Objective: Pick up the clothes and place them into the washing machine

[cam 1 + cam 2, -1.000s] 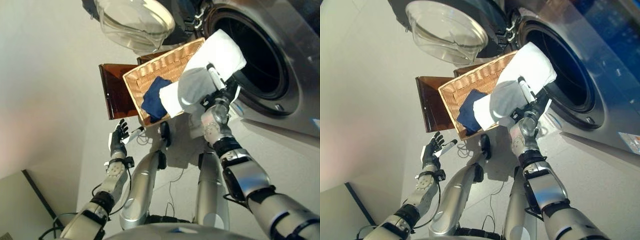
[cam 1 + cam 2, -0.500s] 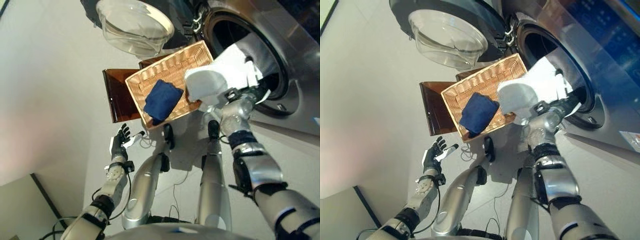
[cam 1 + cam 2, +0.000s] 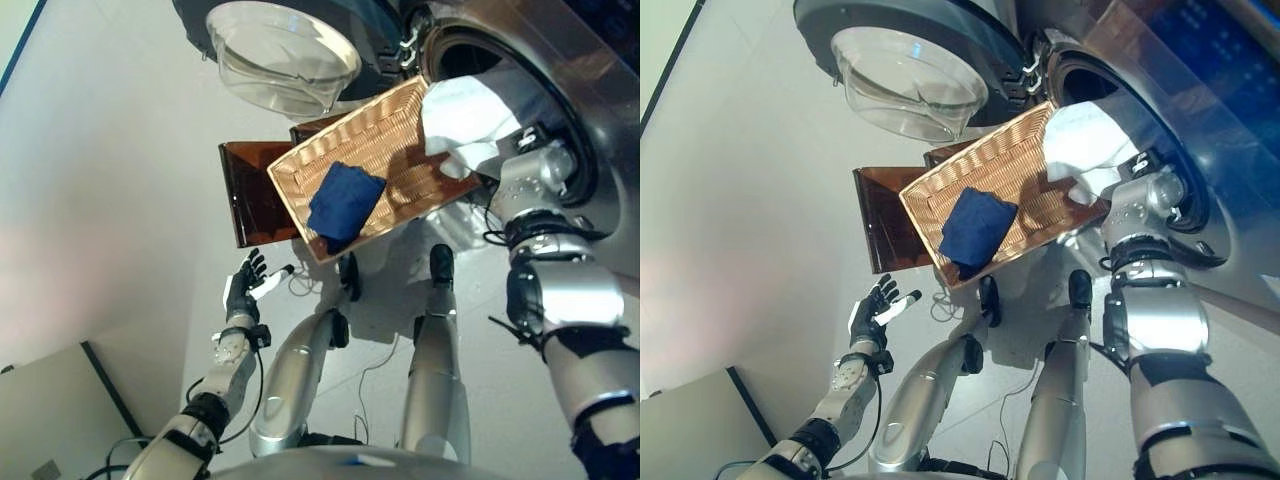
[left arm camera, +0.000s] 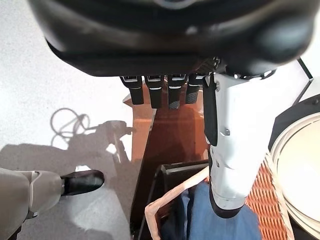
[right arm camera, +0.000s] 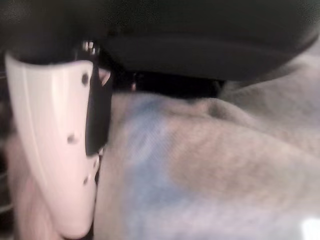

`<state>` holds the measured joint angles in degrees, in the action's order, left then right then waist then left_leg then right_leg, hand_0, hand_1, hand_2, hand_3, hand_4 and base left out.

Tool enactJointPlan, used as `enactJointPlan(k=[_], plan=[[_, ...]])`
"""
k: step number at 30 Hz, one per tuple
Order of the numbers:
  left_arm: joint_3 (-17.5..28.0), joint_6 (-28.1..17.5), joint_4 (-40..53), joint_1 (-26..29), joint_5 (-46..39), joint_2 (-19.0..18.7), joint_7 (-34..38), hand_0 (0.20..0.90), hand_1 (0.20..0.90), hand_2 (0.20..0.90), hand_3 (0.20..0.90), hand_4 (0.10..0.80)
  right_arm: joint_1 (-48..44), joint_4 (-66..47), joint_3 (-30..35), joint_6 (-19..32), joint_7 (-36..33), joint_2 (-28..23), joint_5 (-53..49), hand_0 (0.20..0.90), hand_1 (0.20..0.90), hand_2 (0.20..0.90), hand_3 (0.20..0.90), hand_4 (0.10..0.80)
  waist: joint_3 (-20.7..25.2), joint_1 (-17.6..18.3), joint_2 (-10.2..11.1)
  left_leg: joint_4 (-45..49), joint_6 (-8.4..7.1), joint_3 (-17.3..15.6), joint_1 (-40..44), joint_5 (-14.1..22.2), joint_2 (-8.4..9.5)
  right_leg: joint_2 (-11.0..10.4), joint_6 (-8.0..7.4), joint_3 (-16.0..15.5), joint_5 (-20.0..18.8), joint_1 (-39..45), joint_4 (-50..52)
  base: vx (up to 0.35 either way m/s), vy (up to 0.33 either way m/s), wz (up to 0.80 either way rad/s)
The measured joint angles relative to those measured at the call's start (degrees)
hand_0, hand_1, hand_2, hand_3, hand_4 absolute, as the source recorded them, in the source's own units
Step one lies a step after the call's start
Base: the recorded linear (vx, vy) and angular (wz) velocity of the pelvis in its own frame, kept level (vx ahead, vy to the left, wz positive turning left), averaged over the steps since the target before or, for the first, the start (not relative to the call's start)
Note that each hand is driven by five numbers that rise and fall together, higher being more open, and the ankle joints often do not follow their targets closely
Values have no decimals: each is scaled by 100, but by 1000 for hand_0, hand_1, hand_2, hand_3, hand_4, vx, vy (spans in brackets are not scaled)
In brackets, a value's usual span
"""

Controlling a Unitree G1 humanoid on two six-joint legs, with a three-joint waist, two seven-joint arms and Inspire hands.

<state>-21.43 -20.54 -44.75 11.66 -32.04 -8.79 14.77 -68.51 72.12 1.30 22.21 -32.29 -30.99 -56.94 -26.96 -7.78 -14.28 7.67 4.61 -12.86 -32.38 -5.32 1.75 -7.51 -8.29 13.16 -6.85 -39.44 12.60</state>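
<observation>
A white cloth (image 3: pixel 462 122) hangs bunched at the mouth of the washing machine drum (image 3: pixel 530 75), over the wicker basket's far end. My right hand (image 3: pixel 531 139) is right behind it at the drum's rim. The right wrist view shows its white-covered thumb (image 5: pixel 50 140) pressed against the cloth (image 5: pixel 225 165), gripping it. A folded dark blue cloth (image 3: pixel 345 200) lies in the wicker basket (image 3: pixel 390 130). My left hand (image 3: pixel 243 283) hangs low over the floor with straight fingers (image 4: pixel 160 95), open and holding nothing.
The machine's round glass door (image 3: pixel 285 60) stands swung open above the basket. The basket rests on a brown stand (image 3: pixel 250 195) in front of the machine. Pale floor spreads to the left.
My right hand has carried the white cloth from above the basket up to the drum's mouth. The view has shifted too. The left hand stays where it was, and the blue cloth lies uncovered.
</observation>
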Motion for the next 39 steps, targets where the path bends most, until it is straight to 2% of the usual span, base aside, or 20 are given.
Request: enactJointPlan(k=[12,17,25,35,39], plan=[[-121,2,29,-19,-27,-3,-106,900,900,900,900,800,-382,353,78,-86,172,-176,-844,200,200,200,200,300,3,-105,-5,-55,-14,2,-10,7,25,-21,-27,14,26,-27,0,13,3,1],[-215,6,35,-18,-31,4,-109,900,900,900,900,800,-492,329,406,264,255,-175,-1493,200,200,200,200,300,23,-138,-33,-125,7,3,-12,-27,55,-43,-48,12,43,-82,27,12,6,0],[-229,9,18,-19,-71,4,-111,900,900,900,900,800,-548,100,1121,882,335,-190,-2215,200,200,200,200,300,160,-266,-220,-261,79,1,9,-102,157,-106,-106,22,85,-122,37,17,14,2],[-256,9,25,-20,-118,7,-231,900,900,900,900,800,-593,72,1391,1141,328,-198,-2371,200,200,200,200,300,292,-302,-396,-310,76,-44,31,-104,240,-164,-170,103,170,-224,219,6,2,1],[-424,11,39,-24,-124,8,-232,900,900,900,900,800,-635,72,1407,1190,229,-297,-2366,200,200,200,200,300,352,-373,-474,-384,79,-83,31,-107,282,-174,-193,160,215,-314,295,1,1,-1]])
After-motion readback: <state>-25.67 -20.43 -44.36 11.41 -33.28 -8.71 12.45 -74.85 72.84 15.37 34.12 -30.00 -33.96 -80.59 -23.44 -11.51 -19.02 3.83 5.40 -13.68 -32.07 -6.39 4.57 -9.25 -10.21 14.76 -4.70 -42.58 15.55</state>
